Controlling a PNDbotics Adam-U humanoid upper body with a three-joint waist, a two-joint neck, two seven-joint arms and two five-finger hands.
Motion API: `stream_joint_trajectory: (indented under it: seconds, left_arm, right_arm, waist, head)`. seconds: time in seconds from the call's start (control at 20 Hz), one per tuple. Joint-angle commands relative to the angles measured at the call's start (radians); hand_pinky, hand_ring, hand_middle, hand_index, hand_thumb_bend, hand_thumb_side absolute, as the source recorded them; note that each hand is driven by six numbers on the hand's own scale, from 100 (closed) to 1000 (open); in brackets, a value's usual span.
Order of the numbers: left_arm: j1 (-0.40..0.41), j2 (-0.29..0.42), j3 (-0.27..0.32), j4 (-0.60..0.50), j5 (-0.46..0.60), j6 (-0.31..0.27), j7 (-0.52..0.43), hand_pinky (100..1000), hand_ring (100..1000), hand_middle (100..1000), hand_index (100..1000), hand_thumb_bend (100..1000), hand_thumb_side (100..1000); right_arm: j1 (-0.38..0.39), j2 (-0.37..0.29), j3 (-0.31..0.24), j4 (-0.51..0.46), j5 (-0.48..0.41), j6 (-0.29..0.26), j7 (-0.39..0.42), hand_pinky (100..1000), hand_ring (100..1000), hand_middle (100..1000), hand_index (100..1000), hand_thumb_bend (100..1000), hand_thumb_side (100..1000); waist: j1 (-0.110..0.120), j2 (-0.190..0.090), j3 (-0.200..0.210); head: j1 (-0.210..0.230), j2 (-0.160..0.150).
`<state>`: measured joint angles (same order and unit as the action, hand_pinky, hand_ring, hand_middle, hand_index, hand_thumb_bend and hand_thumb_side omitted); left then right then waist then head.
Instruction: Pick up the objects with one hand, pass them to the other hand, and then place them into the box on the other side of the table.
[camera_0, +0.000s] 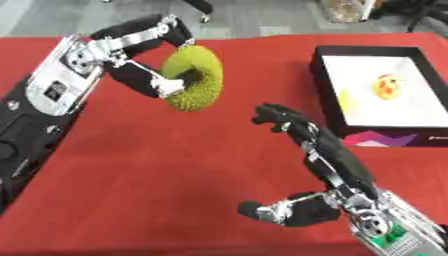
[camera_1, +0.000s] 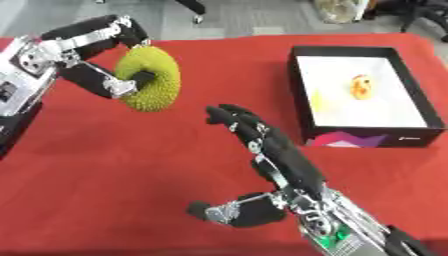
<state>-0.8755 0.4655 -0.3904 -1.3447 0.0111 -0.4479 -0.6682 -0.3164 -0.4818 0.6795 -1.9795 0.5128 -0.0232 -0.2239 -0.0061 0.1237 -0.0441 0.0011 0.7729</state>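
Note:
A green spiky fruit-like object (camera_0: 194, 78) hangs above the red table, held in my left hand (camera_0: 144, 50), whose fingers and thumb curl round it at the upper left. My right hand (camera_0: 302, 132) reaches in from the lower right, fingers straight and thumb spread, holding nothing; its fingertips sit a short way right of and below the green object. A black box with a white inside (camera_0: 385, 122) stands at the right edge of the table. In it lie a yellow-and-red object (camera_0: 388, 86) and a pale yellow item (camera_0: 344, 98).
The red tablecloth (camera_0: 166, 165) covers the whole work area. Beyond the table's far edge lie a grey floor and chair legs (camera_0: 203, 10).

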Motion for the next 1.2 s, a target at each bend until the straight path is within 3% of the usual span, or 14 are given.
stream_joint_trajectory:
  seconds: [0.05,0.5,1.2]
  left_arm:
    - [-0.029,0.016,0.002,-0.025,0.019,-0.137,-0.152,566,320,264,293,100,263]
    - [-0.042,0.0,-0.021,-0.028,0.029,-0.127,-0.145,564,314,266,294,100,265]
    - [-0.053,-0.047,-0.033,0.0,-0.006,-0.11,-0.086,571,338,272,296,100,269]
  right_arm:
    - [-0.008,-0.011,-0.006,-0.02,0.014,0.033,0.008,739,964,802,974,660,397]
    - [-0.064,-0.005,-0.019,-0.02,0.026,0.186,0.023,734,958,796,972,652,383]
    - [-0.194,-0.003,-0.048,-0.02,-0.002,0.356,0.032,729,945,787,966,644,374]
  waist:
    - [0.001,-0.023,0.0]
    - [0.005,-0.028,-0.001]
    - [0.012,-0.028,0.01]
  head:
    - [-0.012,-0.003]
    - [-0.036,-0.003]
    - [-0.07,-0.003]
